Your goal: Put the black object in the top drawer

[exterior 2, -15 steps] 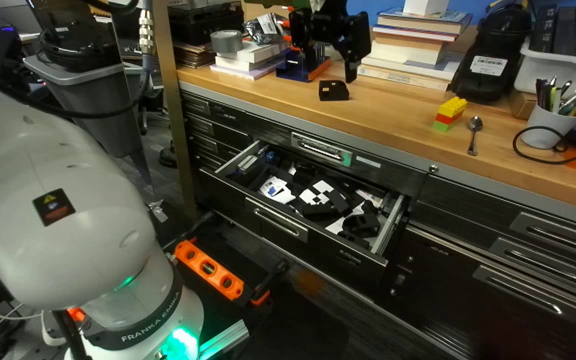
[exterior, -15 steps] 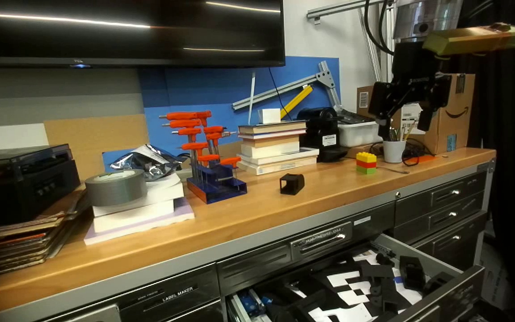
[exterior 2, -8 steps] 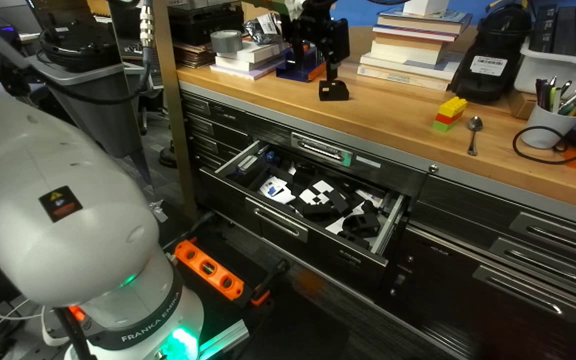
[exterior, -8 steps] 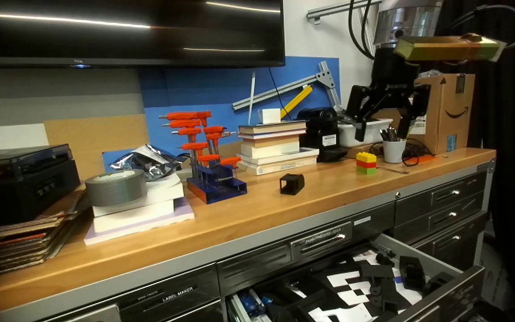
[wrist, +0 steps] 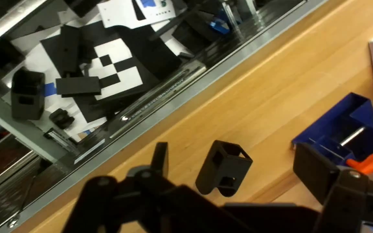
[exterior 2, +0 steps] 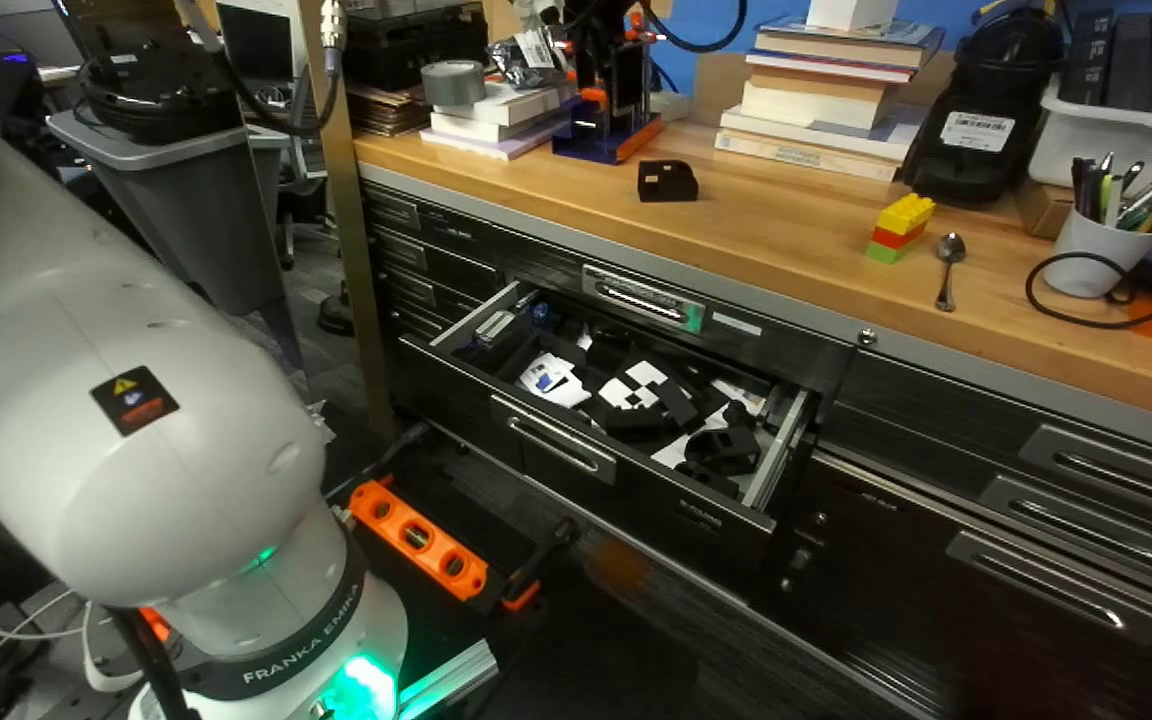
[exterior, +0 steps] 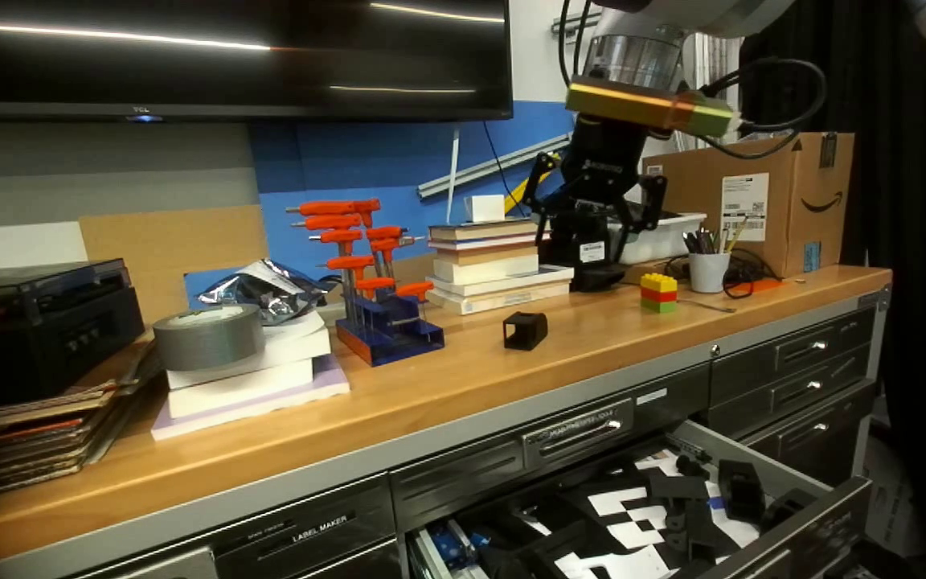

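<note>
The black object (exterior: 526,330) is a small hollow block with a rounded end. It rests on the wooden worktop in both exterior views (exterior 2: 667,181). My gripper (exterior: 580,239) is open and empty in the air above the worktop, higher than the object. In an exterior view the gripper (exterior 2: 624,85) is seen edge-on before the tool holder. In the wrist view the black object (wrist: 220,170) lies between the two spread fingers, apart from both. The second drawer (exterior 2: 456,385) down is pulled out, below a shut labelled drawer front, and holds black parts and white sheets. Its side wall shows in the wrist view (wrist: 21,129).
A blue tool holder (exterior: 391,342) with orange-handled tools stands near the object. Stacked books (exterior: 495,285) and a black boxy device (exterior 2: 976,130) stand behind. Toy bricks (exterior 2: 899,230), a spoon (exterior 2: 948,265) and a pen cup (exterior 2: 1086,250) lie further along the worktop.
My gripper has moved left in both exterior views and tilted, with its fingers still spread. The black object and the open drawer have not moved.
</note>
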Tool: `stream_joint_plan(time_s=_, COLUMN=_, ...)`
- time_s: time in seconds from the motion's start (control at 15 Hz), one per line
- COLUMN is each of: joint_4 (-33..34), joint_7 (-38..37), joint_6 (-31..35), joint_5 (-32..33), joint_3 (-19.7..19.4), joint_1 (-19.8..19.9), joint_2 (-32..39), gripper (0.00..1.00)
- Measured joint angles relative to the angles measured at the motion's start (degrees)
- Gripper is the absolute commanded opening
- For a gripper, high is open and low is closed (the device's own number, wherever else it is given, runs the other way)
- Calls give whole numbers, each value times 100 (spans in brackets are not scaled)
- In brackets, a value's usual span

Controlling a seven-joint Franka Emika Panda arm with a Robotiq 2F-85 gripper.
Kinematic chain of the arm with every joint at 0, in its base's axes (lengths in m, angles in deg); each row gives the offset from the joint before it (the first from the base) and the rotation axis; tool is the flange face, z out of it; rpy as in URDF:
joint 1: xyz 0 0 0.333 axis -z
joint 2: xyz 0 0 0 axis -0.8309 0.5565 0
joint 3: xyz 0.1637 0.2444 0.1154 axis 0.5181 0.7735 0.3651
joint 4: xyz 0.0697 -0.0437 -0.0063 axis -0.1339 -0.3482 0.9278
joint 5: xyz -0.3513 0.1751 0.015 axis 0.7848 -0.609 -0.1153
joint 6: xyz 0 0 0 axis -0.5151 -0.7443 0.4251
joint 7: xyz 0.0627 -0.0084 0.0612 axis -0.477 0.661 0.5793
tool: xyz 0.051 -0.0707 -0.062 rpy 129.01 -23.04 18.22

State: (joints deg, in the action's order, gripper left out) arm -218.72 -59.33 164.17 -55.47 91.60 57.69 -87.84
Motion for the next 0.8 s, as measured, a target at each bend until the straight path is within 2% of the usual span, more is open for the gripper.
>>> stream_joint_plan(time_s=0.33, joint_4=735, joint_7=-1353, joint_6=513, joint_5=66, joint_3=111, joint_1=2, joint_2=960, gripper=100)
stream_joint_plan(time_s=0.67, joint_4=1622, joint_7=-3294, joint_6=387, joint_5=1527, joint_3=135, joint_1=-50, joint_2=2049, gripper=100)
stream_joint_plan(time_s=0.8, joint_4=2012, joint_7=-3789, joint_6=208, joint_5=1928, joint_3=72, joint_1=-161, joint_2=2470, gripper=100)
